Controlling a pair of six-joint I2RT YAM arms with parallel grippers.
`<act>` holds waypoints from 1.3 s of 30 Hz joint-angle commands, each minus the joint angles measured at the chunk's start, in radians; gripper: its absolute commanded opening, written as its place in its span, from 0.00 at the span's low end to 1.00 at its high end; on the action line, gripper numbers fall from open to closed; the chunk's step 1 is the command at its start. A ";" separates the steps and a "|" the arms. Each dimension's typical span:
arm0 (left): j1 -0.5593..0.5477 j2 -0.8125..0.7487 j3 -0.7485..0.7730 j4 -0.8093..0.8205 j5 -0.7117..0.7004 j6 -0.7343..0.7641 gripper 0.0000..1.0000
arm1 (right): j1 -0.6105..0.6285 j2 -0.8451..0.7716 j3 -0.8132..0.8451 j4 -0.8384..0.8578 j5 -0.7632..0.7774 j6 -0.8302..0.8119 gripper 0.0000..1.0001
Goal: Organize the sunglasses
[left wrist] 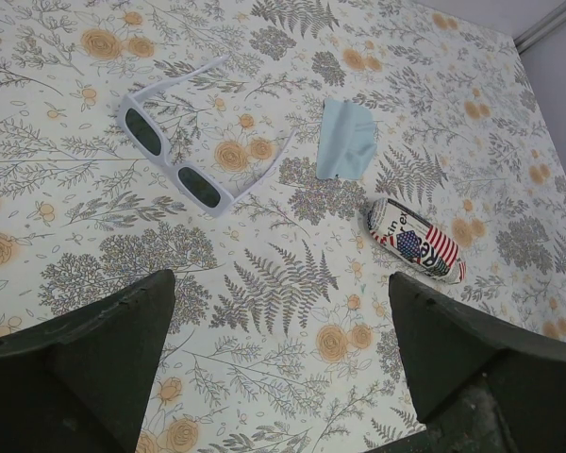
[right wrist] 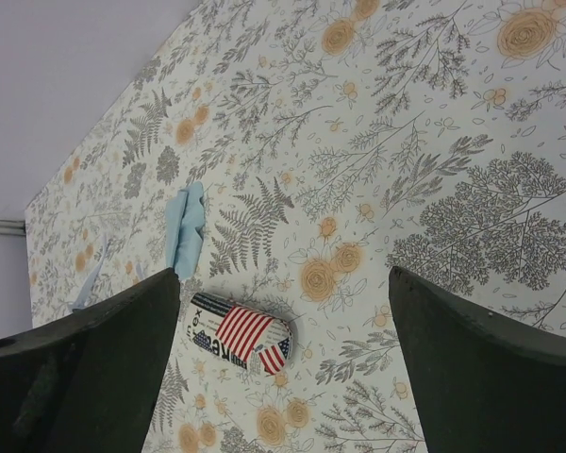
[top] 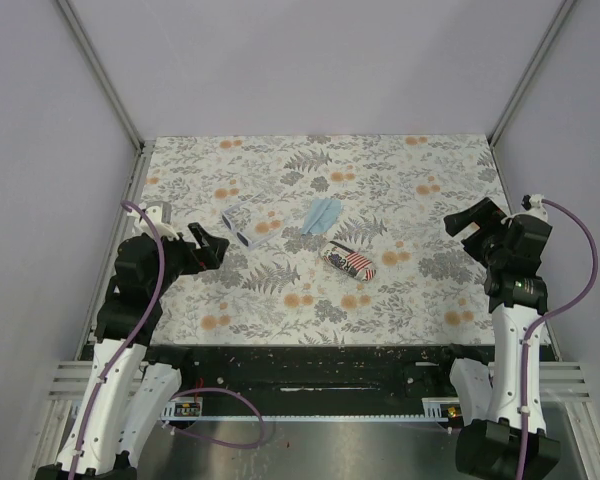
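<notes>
The sunglasses lie open on the floral tabletop left of centre, with a white frame and dark lenses; they also show in the left wrist view. The closed stars-and-stripes case lies near the middle and shows in both wrist views. The light blue cloth lies crumpled just behind it. My left gripper is open and empty, just left of the sunglasses. My right gripper is open and empty at the right side, well away from the case.
The floral mat covers the table inside grey walls with metal corner rails. A black strip runs along the near edge between the arm bases. Purple cables loop from both arms.
</notes>
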 commanded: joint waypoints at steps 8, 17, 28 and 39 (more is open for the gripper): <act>0.000 -0.001 0.020 0.033 0.015 0.009 0.99 | 0.004 0.011 -0.035 0.112 -0.169 -0.042 0.99; 0.000 -0.003 0.014 0.035 0.043 0.004 0.99 | 0.177 0.167 0.022 0.163 -0.171 -0.099 0.99; 0.000 0.040 0.007 0.041 0.072 -0.005 0.99 | 0.518 0.446 0.194 0.102 -0.004 -0.241 0.97; 0.000 0.034 0.011 0.012 0.064 0.003 0.99 | 0.806 0.696 0.277 0.083 0.070 -0.404 0.99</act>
